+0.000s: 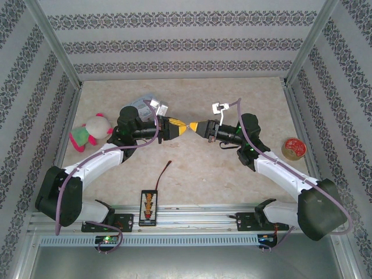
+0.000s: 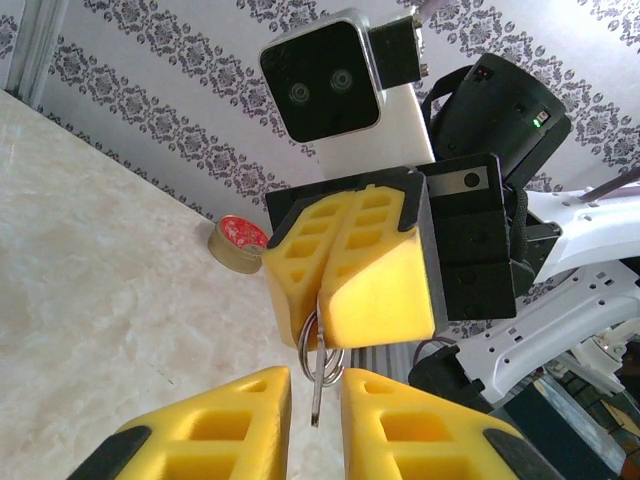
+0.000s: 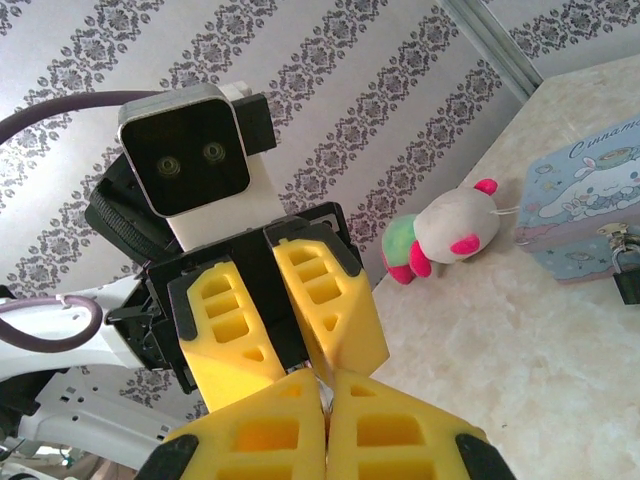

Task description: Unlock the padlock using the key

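The key (image 2: 316, 400), thin and silvery on a small ring, is gripped by the right gripper (image 2: 325, 292). Its yellow fingers are pressed together on the ring, and the blade hangs out from their tips. The blade is seen in the gap between the fingertips of the left gripper (image 2: 317, 378), which is set tip to tip against the right one. The left jaws are parted only narrowly, with a slit on each side of the blade, so no touch can be confirmed.

The padlock (image 3: 628, 282) is found well apart from both tips, beyond the left gripper, at the front latch of a light-blue tin (image 3: 575, 200). Its dark body is cut by the picture edge. A plush toy (image 3: 450, 235) is placed near the tin. A roll of tape (image 2: 238, 245) lies on the table (image 1: 232, 174) behind the right gripper. Nearer the arm bases than the joined tips, a thin dark wire (image 1: 165, 170) and a black strip with orange marks (image 1: 149, 207) are laid.
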{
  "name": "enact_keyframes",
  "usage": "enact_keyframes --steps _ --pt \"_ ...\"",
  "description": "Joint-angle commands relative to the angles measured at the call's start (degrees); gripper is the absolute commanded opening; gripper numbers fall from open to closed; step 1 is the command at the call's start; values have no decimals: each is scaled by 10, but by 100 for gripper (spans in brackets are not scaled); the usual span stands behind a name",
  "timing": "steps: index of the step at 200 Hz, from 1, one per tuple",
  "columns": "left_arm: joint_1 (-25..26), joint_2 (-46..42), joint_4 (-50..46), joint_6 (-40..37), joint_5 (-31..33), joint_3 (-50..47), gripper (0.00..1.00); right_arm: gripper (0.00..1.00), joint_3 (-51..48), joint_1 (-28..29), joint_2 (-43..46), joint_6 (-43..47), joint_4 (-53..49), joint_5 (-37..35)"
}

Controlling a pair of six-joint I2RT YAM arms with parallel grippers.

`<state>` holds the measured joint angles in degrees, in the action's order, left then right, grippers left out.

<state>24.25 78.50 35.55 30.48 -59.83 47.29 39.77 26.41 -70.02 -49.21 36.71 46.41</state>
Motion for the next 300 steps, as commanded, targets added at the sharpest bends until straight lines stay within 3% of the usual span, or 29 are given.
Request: enact_keyframes --steps 1,49,72,85,122,164,200,249,271,300 --pt "-1 3 36 5 -17 14 19 0 19 7 -5 3 28 15" --pt "-1 2 37 6 -20 14 0 0 20 7 -7 2 30 16" --pt "-1 0 33 2 -22 14 0 0 17 4 -7 3 28 16" --pt "-1 -7 10 -14 -24 18 0 10 15 2 -5 12 19 15" --pt "3 -53 -221 -156 0 57 0 36 2 -23 37 73 -64 -14" --pt "31 -57 -562 -308 99 166 0 43 -27 -39 112 130 -135 -68" --pt "79 -16 -766 -391 172 272 0 46 -41 -37 146 169 -135 -41" --pt "90 -15 -740 -392 147 285 0 40 -35 -16 119 180 -103 42" --pt "90 -15 -734 -394 138 287 0 33 -33 -11 104 178 -91 75" --pt "90 -20 -736 -399 137 287 0 32 -30 -4 88 173 -73 103"
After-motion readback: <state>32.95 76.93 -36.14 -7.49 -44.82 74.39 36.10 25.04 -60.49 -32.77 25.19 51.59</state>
